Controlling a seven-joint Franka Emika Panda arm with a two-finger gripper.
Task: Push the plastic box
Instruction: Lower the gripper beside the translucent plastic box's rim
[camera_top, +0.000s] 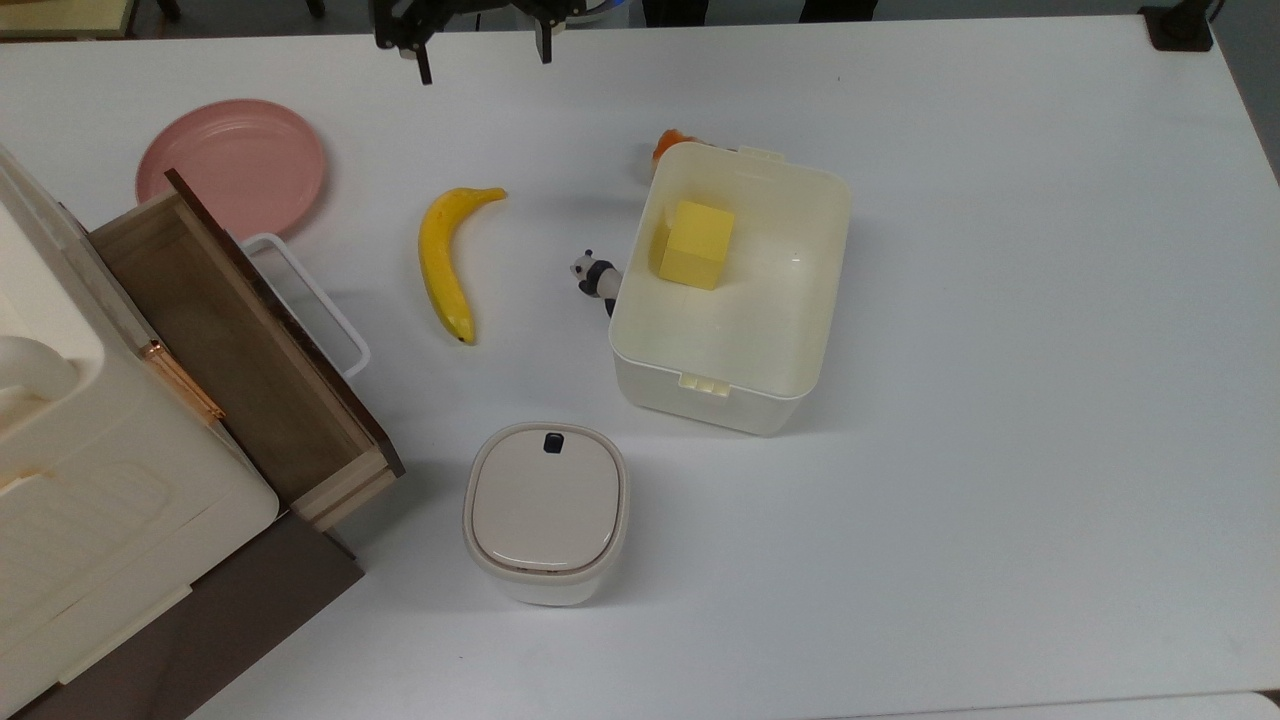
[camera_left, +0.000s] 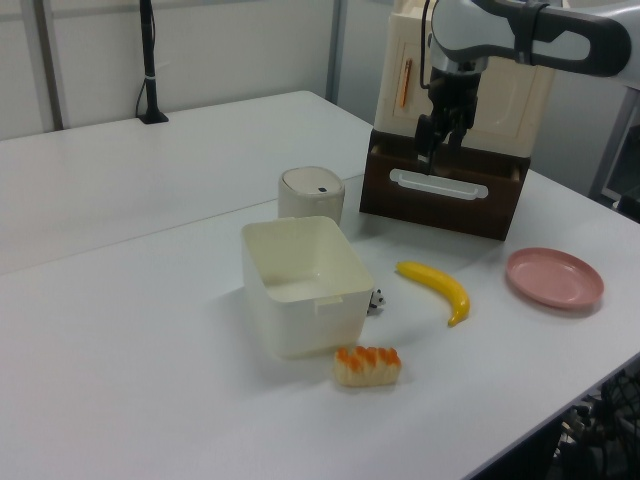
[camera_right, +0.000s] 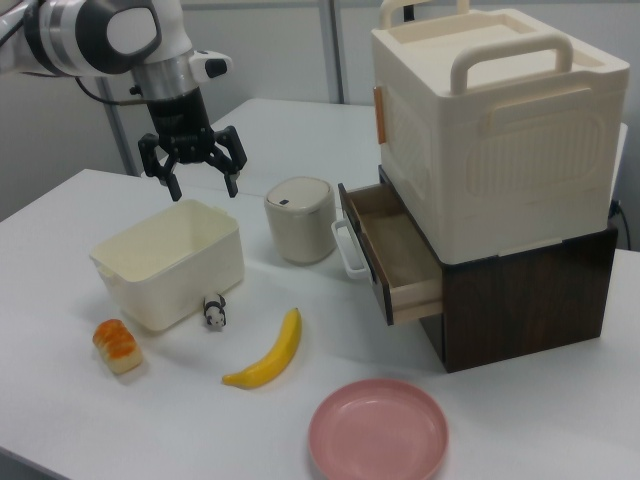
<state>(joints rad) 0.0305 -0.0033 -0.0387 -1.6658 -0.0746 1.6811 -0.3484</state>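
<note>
The plastic box (camera_top: 722, 405), a cream-white open tub, stands mid-table with a yellow cube (camera_top: 695, 243) inside it at the top view's upper left corner. The same plastic box (camera_left: 310, 322) shows in the left view, and the plastic box (camera_right: 172, 268) again in the right view. My gripper (camera_top: 485, 62) hangs open and empty, high above the table at the top view's upper edge, up and left of the box. In the right view the gripper (camera_right: 203, 187) only lines up with the box's far rim. In the left view the gripper (camera_left: 433, 153) appears in front of the drawer.
A toy panda (camera_top: 595, 277) touches the box's left wall in the top view, and an orange-topped bread roll (camera_top: 672, 141) lies behind the box. Nearby lie a banana (camera_top: 443, 262), a lidded white container (camera_top: 545, 510), a pink plate (camera_top: 232, 163) and the cabinet's open wooden drawer (camera_top: 235, 345).
</note>
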